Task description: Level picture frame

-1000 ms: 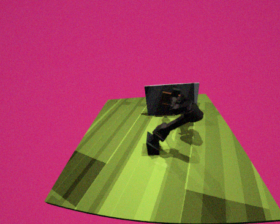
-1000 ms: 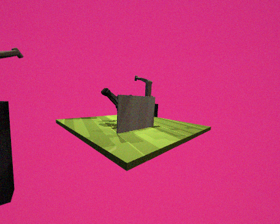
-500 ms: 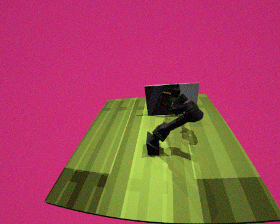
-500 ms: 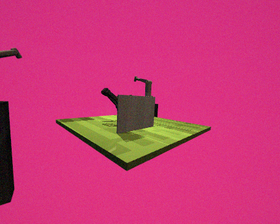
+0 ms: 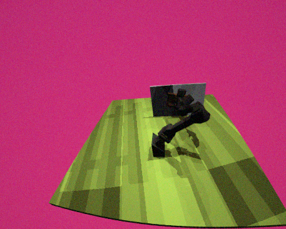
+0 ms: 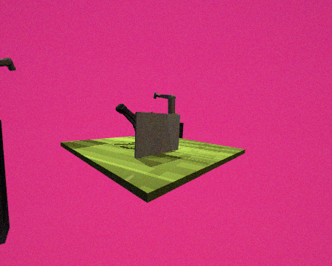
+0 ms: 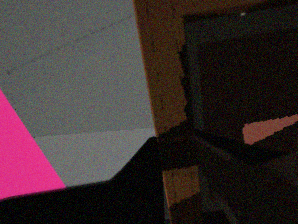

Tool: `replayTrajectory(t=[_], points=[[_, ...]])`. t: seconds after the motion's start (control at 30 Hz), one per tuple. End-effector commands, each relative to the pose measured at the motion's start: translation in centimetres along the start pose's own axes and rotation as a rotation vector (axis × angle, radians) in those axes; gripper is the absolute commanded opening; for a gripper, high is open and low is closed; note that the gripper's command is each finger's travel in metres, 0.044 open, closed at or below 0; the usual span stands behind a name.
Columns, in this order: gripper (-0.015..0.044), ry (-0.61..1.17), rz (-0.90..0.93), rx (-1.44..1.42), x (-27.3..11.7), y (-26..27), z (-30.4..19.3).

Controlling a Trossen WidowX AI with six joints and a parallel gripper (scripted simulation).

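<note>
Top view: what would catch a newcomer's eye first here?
Probably the dark, bent arm, reaching over a yellow-green striped surface toward an upright grey panel at its far side. There, the end effector is closed on the brown picture frame. Vivid pink surrounds everything.

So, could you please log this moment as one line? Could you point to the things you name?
claw (image 5: 171,99): shut on picture frame (image 7: 167,55) | frame: at wall panel (image 5: 160,107) (image 6: 157,134) (image 7: 75,90) | level: cannot tell

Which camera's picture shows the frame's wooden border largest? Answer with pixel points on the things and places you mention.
The wrist view: the picture frame's brown border (image 7: 161,65) runs nearly top to bottom there; the top view shows it small, the exterior only the wall's back (image 6: 157,134).
</note>
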State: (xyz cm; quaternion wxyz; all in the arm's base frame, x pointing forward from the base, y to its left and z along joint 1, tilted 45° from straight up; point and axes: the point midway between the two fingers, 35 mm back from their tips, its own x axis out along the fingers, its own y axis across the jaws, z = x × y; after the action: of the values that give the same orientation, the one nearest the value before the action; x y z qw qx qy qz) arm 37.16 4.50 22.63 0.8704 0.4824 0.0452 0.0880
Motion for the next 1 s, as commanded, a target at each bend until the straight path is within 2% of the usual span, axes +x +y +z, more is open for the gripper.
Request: replayTrajectory(t=[0.0, 0.97], points=[[0.0, -0.002, 0.001, -0.027, 0.0, 0.0, 0.03], [0.0, -0.005, 0.001, -0.184, -0.01, 0.05, -0.04]])
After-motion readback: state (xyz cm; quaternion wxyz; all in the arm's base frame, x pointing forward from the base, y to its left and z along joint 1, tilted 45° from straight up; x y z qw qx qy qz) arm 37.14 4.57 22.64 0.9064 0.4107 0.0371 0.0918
